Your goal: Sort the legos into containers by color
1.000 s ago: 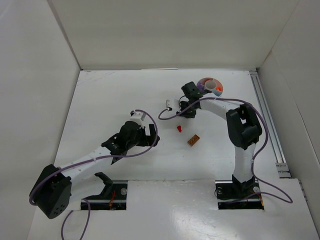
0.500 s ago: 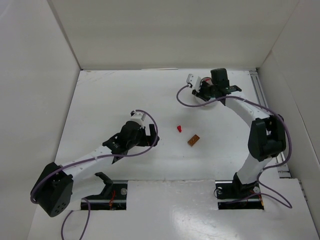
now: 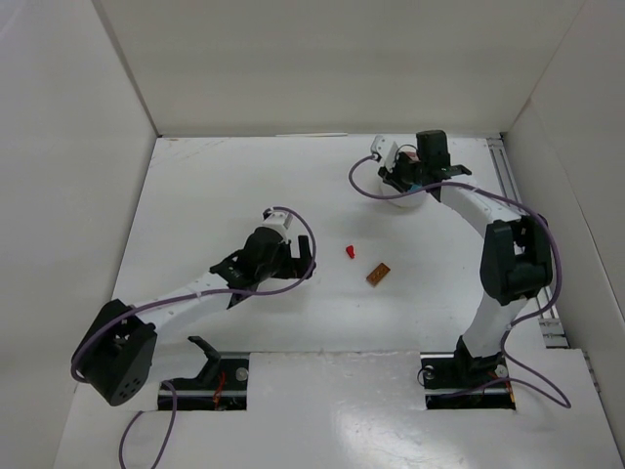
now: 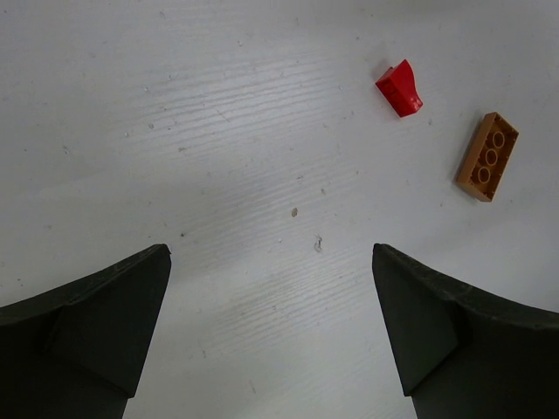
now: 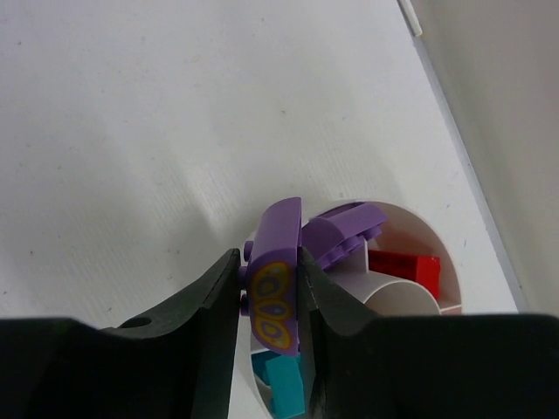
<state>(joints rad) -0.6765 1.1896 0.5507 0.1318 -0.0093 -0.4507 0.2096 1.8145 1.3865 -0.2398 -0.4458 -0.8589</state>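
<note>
**Right jaws over tub with purple piece; left jaws open over table**

Right arm (image 3: 488, 220) reaches to the far right part of the table (image 3: 215, 186). Its wrist sits above the white tub (image 5: 395, 295) and hides most of it in the top view.

Right jaws are closed on a purple piece (image 5: 274, 279). It is flat with a rounded top and a yellow-and-orange print on the face toward the camera. It is held on edge between the two right fingers (image 5: 188, 319). The piece hangs over the tub's rim on the side of the purple wedge. Whether it touches anything below, I cannot tell.

Tub contents, from the right wrist view:
- More purple pieces (image 5: 345, 229) lie in one wedge, just beside the held piece.
- A red brick (image 5: 402, 266) lies in the neighbouring wedge.
- A teal piece (image 5: 284, 388) lies in another wedge, partly hidden by the fingers.

Left arm (image 3: 186, 298) angles in toward the table's centre. Left jaws stand wide open with nothing between the left fingers (image 4: 87, 336), only bare table below.

Two pieces are loose on the table: a red piece (image 3: 350, 252), small and wedge-like, and a brown brick (image 3: 378, 274). They lie near each other without touching, between the two arms and well apart from the tub. The red piece is the nearer one to the left jaws. In the left wrist view both lie ahead and to the right of the open jaws, and the brick shows a row of three round marks.
</note>
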